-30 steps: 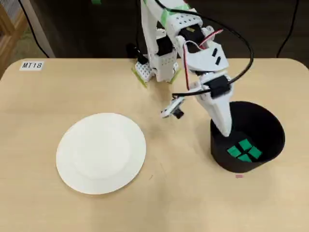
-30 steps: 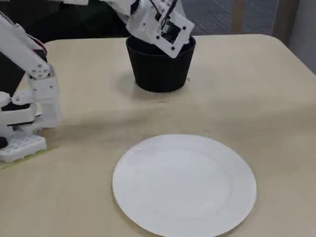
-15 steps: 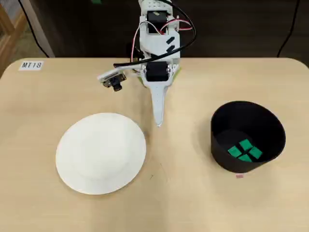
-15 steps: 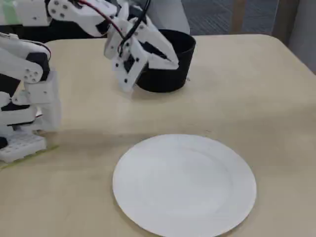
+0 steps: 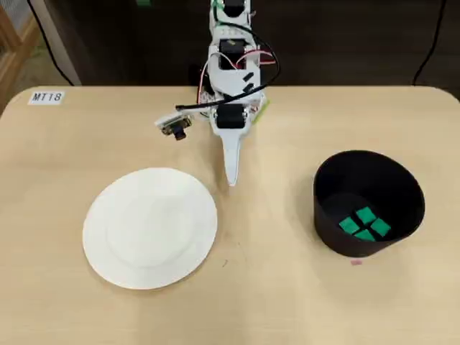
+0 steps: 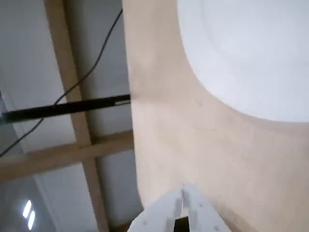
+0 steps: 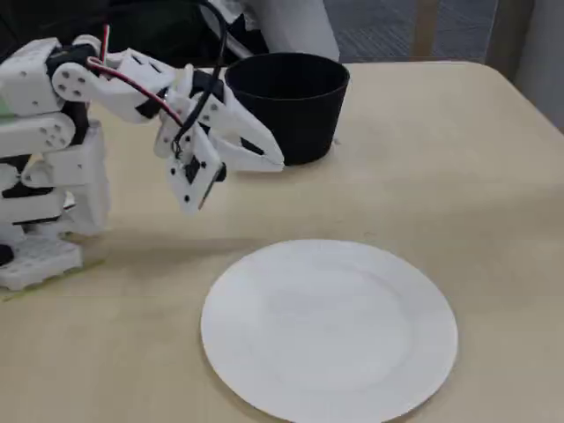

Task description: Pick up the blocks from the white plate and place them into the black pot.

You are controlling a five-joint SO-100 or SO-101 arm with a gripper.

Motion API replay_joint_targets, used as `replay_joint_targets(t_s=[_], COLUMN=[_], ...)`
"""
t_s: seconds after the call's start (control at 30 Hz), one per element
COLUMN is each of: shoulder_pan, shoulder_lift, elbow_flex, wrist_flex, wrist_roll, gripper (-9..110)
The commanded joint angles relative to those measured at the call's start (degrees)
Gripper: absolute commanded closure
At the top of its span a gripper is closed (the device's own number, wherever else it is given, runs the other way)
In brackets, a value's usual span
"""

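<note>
Several green blocks (image 5: 364, 223) lie together on the floor of the black pot (image 5: 407, 192), which stands at the right in the overhead view and at the back in the fixed view (image 7: 286, 119). The white plate (image 5: 149, 228) is bare in the overhead, fixed (image 7: 329, 330) and wrist (image 6: 251, 53) views. My gripper (image 5: 231, 180) hovers over the table just past the plate's upper right rim, well left of the pot. Its fingers are shut with nothing between them, which also shows in the fixed view (image 7: 278, 161) and the wrist view (image 6: 182, 194).
The arm's base (image 7: 40, 220) stands at the table's back edge in the overhead view. A label reading MT18 (image 5: 47, 97) sits at the back left corner. A small pink mark (image 5: 356, 262) lies in front of the pot.
The arm swung left from above the pot to the middle of the table, then drew back slightly toward its base. The blocks in the pot have not moved.
</note>
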Motion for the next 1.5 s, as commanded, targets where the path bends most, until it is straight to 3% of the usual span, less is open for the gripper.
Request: replay_joint_targets(t_s=[0.0, 1.47], shoulder_pan=[0.7, -0.7], shoulder_lift=[0.7, 0.79], elbow_flex=[1.85, 1.85], wrist_flex=[1.14, 2.55], wrist_roll=[-1.05, -1.14], gripper=[104, 104])
